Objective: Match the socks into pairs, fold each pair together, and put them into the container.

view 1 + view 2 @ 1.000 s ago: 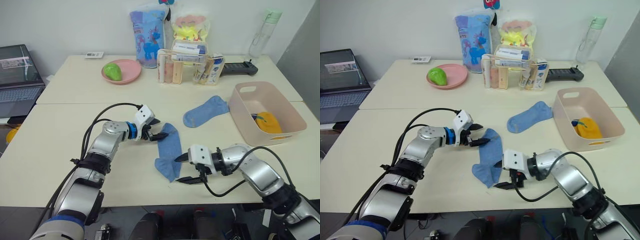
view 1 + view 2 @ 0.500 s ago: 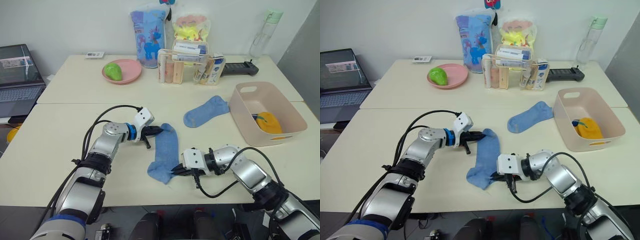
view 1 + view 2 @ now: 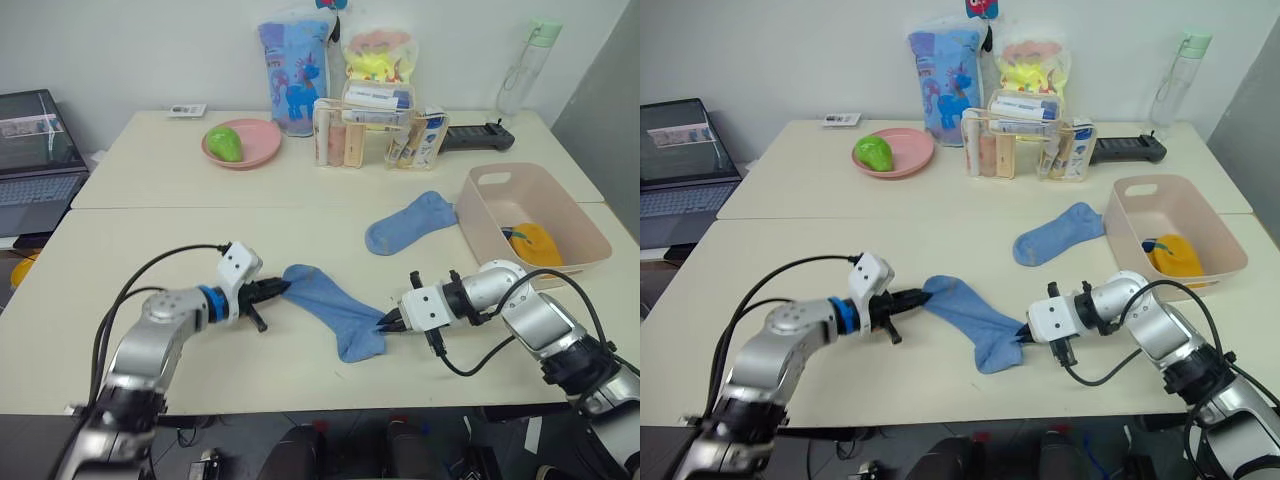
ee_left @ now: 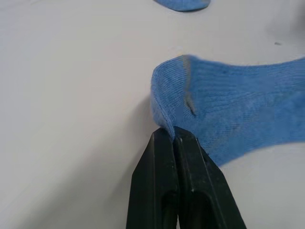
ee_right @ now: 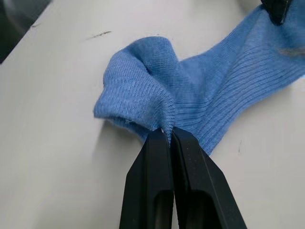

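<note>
Light blue knit, one sock lies stretched across the near middle of the table — the left gripper has its fingers closed tight on the left end, and the right gripper pinches the right end the same way. A second light blue sock lies farther right, just beside the pink tub, which holds a folded yellow pair.
</note>
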Robot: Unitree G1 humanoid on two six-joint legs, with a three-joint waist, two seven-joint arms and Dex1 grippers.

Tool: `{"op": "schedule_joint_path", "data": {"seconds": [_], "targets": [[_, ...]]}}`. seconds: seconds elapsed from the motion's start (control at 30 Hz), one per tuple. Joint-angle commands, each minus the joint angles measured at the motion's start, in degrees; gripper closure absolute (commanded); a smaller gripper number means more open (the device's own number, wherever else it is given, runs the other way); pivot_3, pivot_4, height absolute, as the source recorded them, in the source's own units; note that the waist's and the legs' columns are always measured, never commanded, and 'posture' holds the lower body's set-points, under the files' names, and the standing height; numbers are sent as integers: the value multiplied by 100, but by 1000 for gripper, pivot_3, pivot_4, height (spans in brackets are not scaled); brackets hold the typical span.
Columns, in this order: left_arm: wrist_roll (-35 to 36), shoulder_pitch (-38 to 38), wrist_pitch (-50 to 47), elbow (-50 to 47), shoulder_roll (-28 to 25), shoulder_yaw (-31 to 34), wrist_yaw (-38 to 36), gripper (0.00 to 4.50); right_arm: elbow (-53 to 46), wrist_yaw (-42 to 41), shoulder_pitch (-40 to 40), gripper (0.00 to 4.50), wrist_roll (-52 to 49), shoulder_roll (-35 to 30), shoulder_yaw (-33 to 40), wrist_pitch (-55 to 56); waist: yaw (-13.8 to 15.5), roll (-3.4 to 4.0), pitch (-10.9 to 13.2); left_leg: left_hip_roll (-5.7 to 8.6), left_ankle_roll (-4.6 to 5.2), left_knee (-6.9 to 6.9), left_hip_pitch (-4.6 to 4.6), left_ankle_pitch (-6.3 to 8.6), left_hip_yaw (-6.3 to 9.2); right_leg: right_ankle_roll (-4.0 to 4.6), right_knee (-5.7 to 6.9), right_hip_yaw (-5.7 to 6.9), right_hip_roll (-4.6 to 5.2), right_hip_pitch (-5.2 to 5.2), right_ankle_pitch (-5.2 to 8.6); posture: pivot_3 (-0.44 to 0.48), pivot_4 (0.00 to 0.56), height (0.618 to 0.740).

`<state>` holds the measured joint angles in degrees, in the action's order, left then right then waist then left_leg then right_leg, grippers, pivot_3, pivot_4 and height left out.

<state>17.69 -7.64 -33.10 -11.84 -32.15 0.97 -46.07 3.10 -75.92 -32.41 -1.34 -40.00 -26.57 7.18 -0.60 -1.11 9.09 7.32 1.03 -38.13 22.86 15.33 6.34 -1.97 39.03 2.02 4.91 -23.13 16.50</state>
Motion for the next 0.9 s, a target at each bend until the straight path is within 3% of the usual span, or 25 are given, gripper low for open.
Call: {"op": "schedule_joint_path", "data": {"seconds": [0.03,0.1,0.23,0.33,0.43,0.53,0.67,0.9], "targets": [[140,353,-264,-695,169,273,537,4500,241,-350,-239,4451,-128,167,-11,418,22,0,0,-1,0,-1,0,0,2,0,2,3,-1,0,0,0,150,740],[177,526,-274,-860,303,351,732,4500,404,-435,-339,3961,-160,283,24,374,41,0,0,-2,-1,-4,-2,-1,2,2,6,5,-1,4,-1,0,150,740],[299,608,-260,-1018,521,534,992,3544,542,-312,-392,2659,-109,256,268,251,84,-1,0,-1,-1,-7,-3,-1,2,3,0,6,0,8,-2,0,150,740],[480,501,-104,-912,424,839,895,2603,-321,138,-35,1617,-1190,198,1091,-1608,93,-1,0,-1,-1,-6,-1,-1,1,3,-1,6,1,7,-2,0,150,740],[738,193,71,-614,162,1123,521,1631,-1337,601,544,1610,-1898,-26,1718,-3122,121,-1,0,-3,-2,-3,3,-1,4,4,-1,8,0,3,-2,0,150,740],[809,-210,125,-81,-254,1059,17,677,-2012,1044,1410,1610,-1812,-363,1961,-3623,174,-2,-3,-3,-2,-2,2,0,7,4,-2,12,1,7,-2,0,150,740],[605,-891,455,793,-484,452,-711,677,-2608,1793,2330,1610,-1797,-259,2062,-4059,192,3,-5,-1,-1,-2,2,0,0,4,-5,6,3,7,-2,0,150,740],[-7,-1834,1130,2166,-413,-429,-1326,677,-2874,2908,2573,1610,-1698,382,2002,-4541,106,2,-5,-1,-2,0,0,-1,1,5,3,5,1,3,-4,0,150,740]]}}
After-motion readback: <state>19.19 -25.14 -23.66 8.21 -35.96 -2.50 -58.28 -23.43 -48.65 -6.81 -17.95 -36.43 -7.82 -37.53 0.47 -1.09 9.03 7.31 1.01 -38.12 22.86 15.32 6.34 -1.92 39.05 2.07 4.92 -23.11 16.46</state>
